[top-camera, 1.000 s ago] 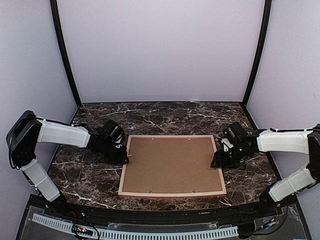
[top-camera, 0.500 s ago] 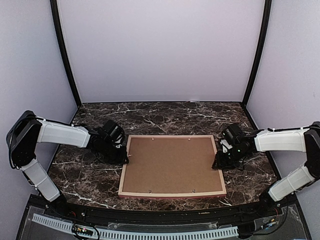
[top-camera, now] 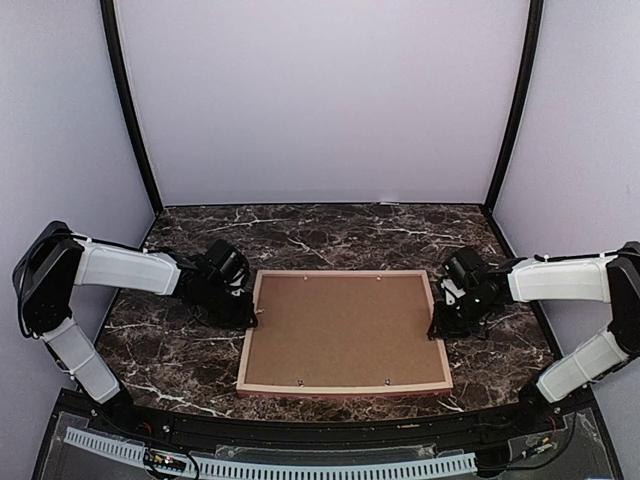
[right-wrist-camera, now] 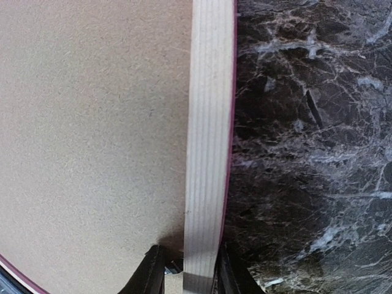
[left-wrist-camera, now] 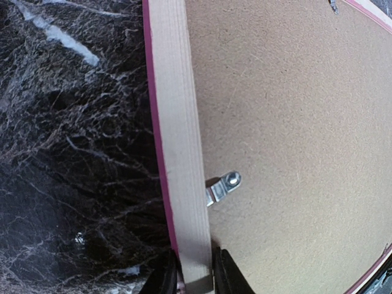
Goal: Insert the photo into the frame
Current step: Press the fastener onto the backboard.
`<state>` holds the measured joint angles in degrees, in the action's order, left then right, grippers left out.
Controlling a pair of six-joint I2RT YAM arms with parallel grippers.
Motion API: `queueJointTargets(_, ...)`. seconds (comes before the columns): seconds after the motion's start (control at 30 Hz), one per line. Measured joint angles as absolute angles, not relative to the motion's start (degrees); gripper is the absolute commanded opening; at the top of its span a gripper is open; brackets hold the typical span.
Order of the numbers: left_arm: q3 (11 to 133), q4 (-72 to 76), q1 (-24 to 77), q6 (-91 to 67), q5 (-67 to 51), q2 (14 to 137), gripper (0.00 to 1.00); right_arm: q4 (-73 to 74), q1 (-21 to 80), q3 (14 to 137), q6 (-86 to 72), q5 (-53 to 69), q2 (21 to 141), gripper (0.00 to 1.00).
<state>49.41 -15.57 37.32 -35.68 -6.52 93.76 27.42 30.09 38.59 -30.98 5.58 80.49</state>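
The frame lies back side up on the marble table, its pale wood rails showing with a thin pink-red edge. A plain brown backing board fills it. The photo is hidden. My left gripper is shut on the left rail, which shows in the left wrist view with one finger on each side of it. My right gripper is shut on the right rail, which shows in the right wrist view, gripped the same way.
A small metal turn clip sits on the left rail's inner edge over the backing board. More clips dot the far and near rails. Dark marble table surrounds the frame, with lilac walls behind and at both sides.
My right gripper has closed on the right rail. The left arm and the frame look unchanged.
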Motion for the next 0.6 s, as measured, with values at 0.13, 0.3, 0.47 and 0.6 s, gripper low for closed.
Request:
queueJointTargets(0.13, 49.4, -15.6, 37.3, -35.7, -6.5, 93.8, 0.22, 27.6, 30.0, 38.7, -31.0, 5.5, 80.5, 0.28)
queueJointTargets(0.3, 49.5, -15.6, 37.3, -35.7, -6.5, 93.8, 0.22, 27.7, 30.0, 38.7, -30.9, 5.6, 80.5, 0.27)
queueJointTargets(0.47, 49.5, -15.6, 37.3, -35.6, -6.5, 93.8, 0.22, 28.1, 30.0, 39.0, -30.5, 5.8, 80.7, 0.27)
queueJointTargets(0.6, 49.5, -15.6, 37.3, -35.7, -6.5, 93.8, 0.22, 28.7, 29.9, 39.5, -29.7, 5.8, 81.0, 0.27)
